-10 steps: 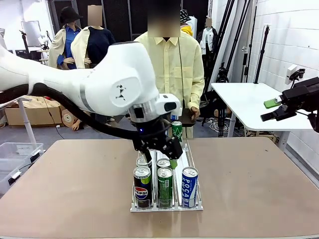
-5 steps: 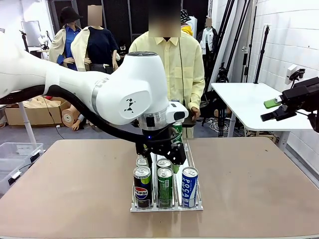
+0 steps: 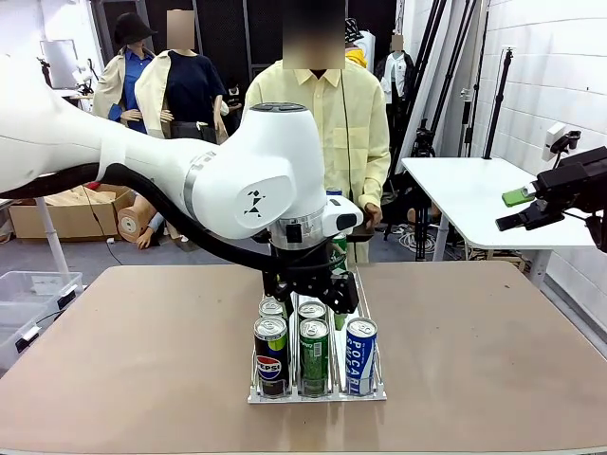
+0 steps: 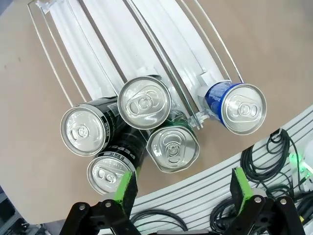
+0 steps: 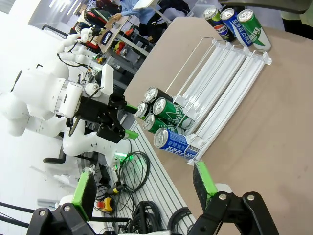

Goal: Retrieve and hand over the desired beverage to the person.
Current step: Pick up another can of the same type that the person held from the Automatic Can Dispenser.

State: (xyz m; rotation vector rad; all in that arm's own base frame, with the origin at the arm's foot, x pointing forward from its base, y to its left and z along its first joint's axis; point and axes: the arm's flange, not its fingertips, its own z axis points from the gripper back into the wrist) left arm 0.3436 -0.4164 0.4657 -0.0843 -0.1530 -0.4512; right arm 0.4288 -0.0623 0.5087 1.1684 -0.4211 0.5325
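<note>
Hovering left tool [image 4: 182, 185] over cans [image 4: 144, 103]

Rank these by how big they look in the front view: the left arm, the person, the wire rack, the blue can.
1. left arm, though being nearest the camera inflates it
2. person, partly hidden behind the arm
3. wire rack
4. blue can
</note>
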